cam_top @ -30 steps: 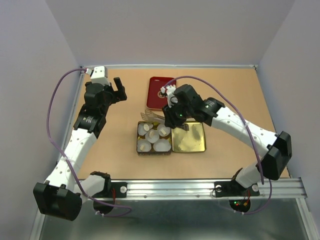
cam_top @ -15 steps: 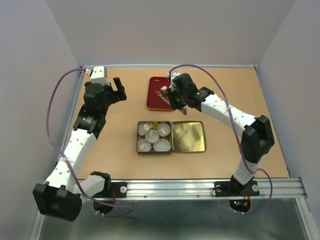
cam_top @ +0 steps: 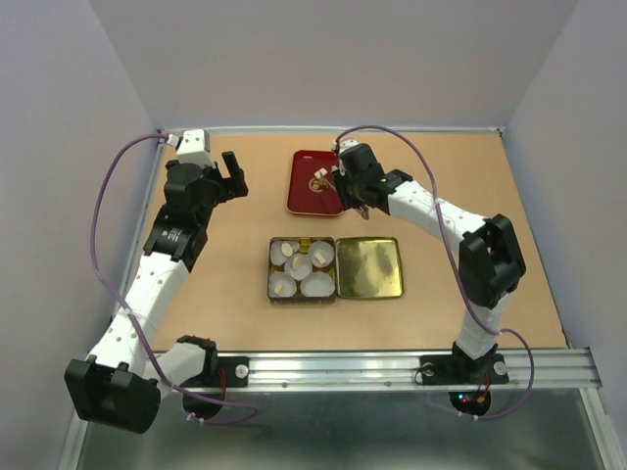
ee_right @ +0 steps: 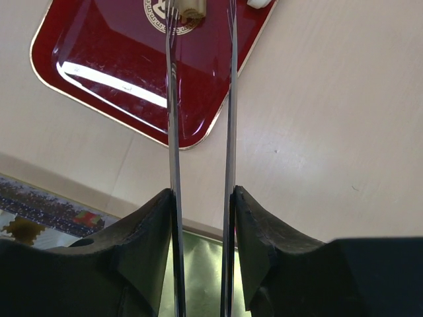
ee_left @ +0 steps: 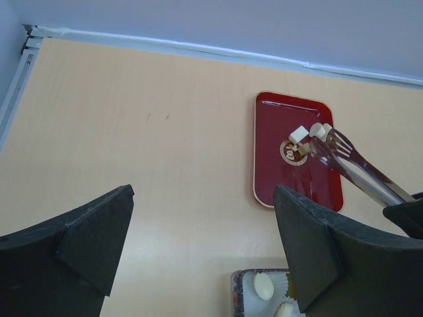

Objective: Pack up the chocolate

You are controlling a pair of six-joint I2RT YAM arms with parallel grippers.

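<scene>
A few small chocolate pieces, cream-white and light brown, lie on the red tray. They also show in the left wrist view and the right wrist view. My right gripper is shut on the long metal tweezers, and it shows in its own view. The tweezer tips sit slightly apart on either side of a light brown piece on the tray. The open tin holds white paper cups, some with pieces in them. My left gripper is open and empty, left of the tray.
The tin's gold lid lies open to the right of the tin. The tweezers and the tin's corner show in the left wrist view. Walls close the table at the back and sides. A metal rail runs along the front.
My right arm has swung from over the tin back to the red tray, carrying the tweezers. The left arm has not moved.
</scene>
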